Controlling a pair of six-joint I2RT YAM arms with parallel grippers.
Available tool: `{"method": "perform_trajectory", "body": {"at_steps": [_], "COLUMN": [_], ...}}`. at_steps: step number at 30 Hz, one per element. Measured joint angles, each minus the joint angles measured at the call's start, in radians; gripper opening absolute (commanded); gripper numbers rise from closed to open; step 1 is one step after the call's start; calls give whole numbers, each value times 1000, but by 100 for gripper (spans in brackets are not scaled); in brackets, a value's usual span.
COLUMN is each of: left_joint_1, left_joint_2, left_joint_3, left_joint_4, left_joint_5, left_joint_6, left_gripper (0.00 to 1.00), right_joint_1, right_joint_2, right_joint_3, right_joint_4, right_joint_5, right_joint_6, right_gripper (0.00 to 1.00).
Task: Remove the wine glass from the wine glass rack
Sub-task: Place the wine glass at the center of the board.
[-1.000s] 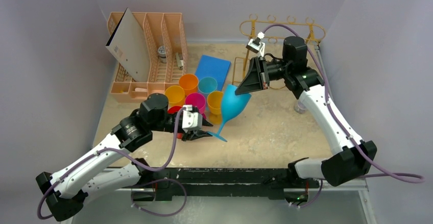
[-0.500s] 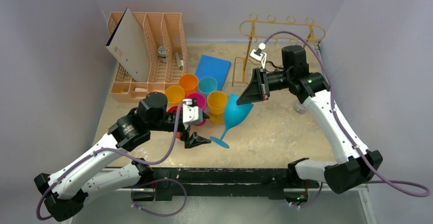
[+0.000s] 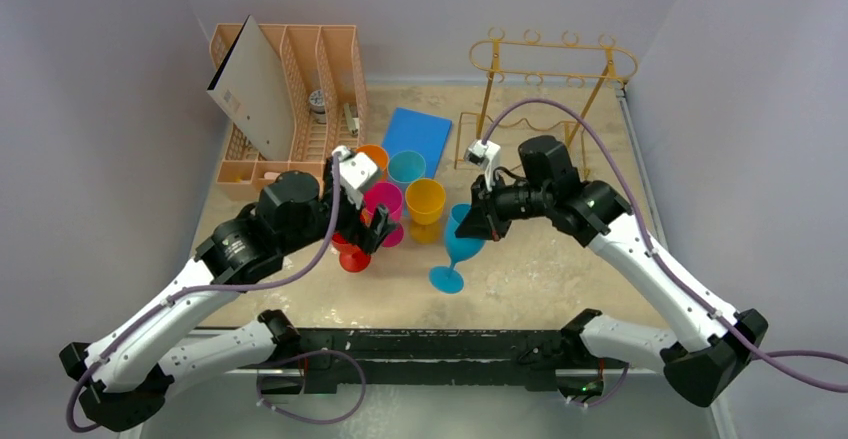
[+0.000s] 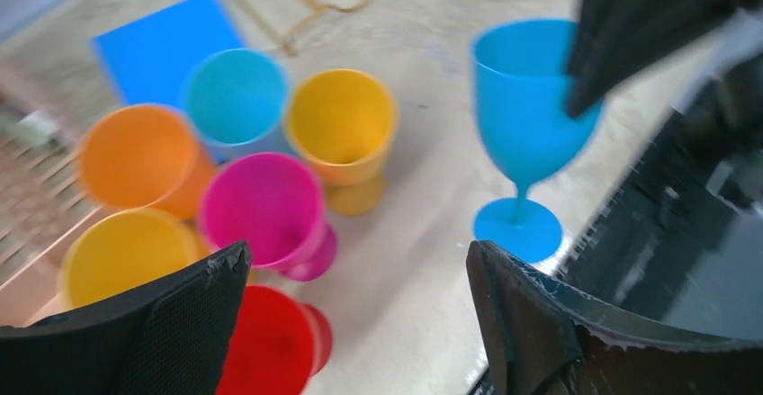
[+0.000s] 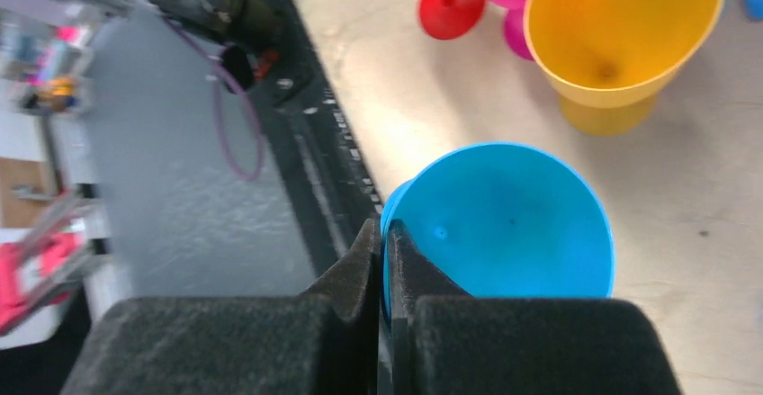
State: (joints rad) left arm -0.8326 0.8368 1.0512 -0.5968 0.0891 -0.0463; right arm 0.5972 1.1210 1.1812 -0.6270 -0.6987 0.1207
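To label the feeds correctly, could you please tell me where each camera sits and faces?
Top external: above and behind the bases, looking down at the table; both arms show.
Left wrist: on the left arm, looking past its open jaws at the coloured glasses and blue wine glass.
Right wrist: on the right arm, looking down its jaws, shut on that glass's rim.
Shared: all three show the glass.

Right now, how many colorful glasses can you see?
7: orange, teal, amber, pink, yellow, red clustered; blue wine glass beside them, rim in the right gripper. More may hide.
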Motion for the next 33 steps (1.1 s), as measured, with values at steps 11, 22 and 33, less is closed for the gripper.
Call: {"method": "perform_trajectory", "body": {"at_steps": [11,22,33], "left_joint_1": [213,442,451], "left_joint_2": [89,157,87], "left_joint_3": [112,119,124], "left_joint_4": [-105,-182,-243], "left_joint_5": [-234,-92,-178], "left_joint_6": [-200,-314,-328], "left_gripper": [94,94,96], "right_joint_1": [294,461,515], "right_joint_2": [-29,155,219], "right_joint_3": [-162,-177,-177], "right_joint_4": [255,442,460], "right_joint_5": [377,532,576], "right_joint_6": [-190,-299,-319], "right_gripper": [0,0,31]}}
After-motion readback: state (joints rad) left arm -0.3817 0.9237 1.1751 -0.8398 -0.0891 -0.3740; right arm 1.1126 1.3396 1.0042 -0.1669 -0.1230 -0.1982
